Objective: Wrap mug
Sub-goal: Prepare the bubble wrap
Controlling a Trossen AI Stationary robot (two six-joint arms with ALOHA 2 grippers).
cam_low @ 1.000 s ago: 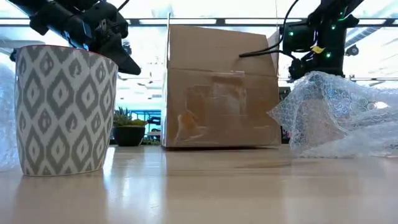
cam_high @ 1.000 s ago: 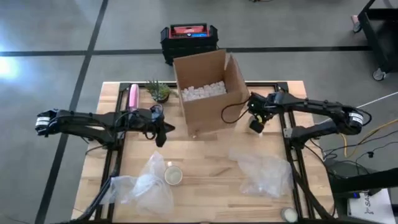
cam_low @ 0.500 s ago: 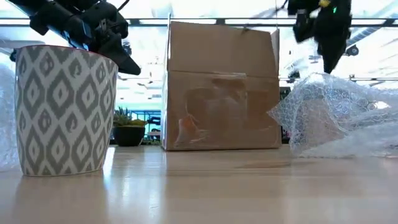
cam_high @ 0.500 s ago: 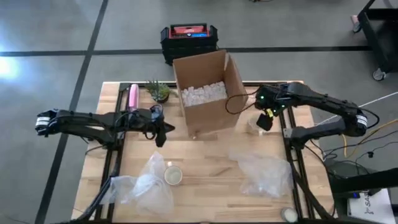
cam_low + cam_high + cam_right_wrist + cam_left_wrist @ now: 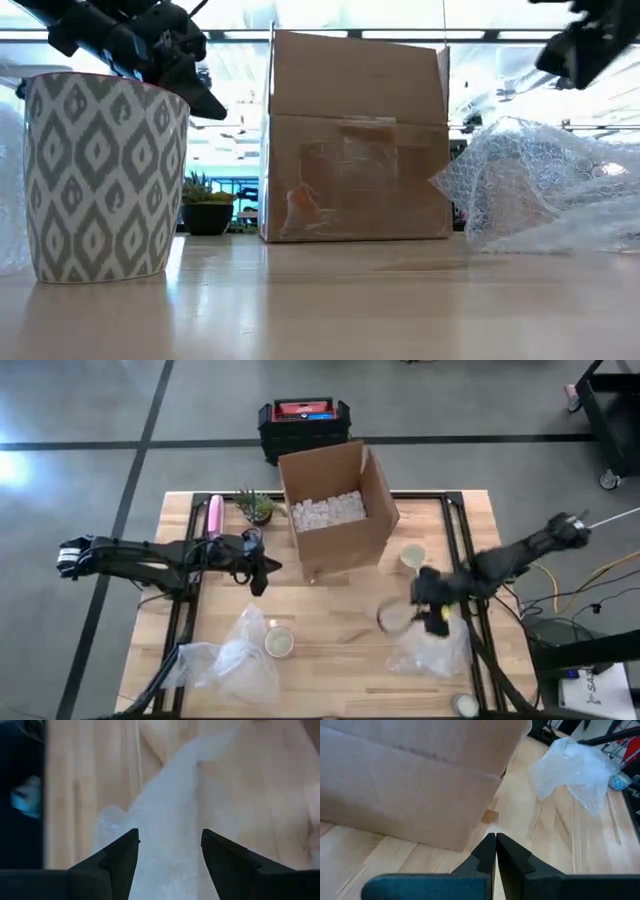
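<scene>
Nearest the front edge of the light wooden slatted surface, the grey-and-white diamond-patterned ceramic mug stands upright, with a crumpled sheet of clear bubble wrap touching its left side. To the right along the same front strip lies a second crumpled clear bubble wrap sheet. The right gripper hovers just over that sheet's rear edge, its two dark fingers spread wide apart with nothing between them; its wrist view looks straight down on the wrap.

Farther back, the left gripper hangs above the surface beside the front left corner of the open brown cardboard box, its fingertips pressed together and holding nothing. The box is filled with white packing peanuts. A small pale cup sits just right of the box. Along the rear left edge stand a pink cylindrical bottle and a small green potted plant. Beyond the surface, a black-and-red case rests on the floor.
</scene>
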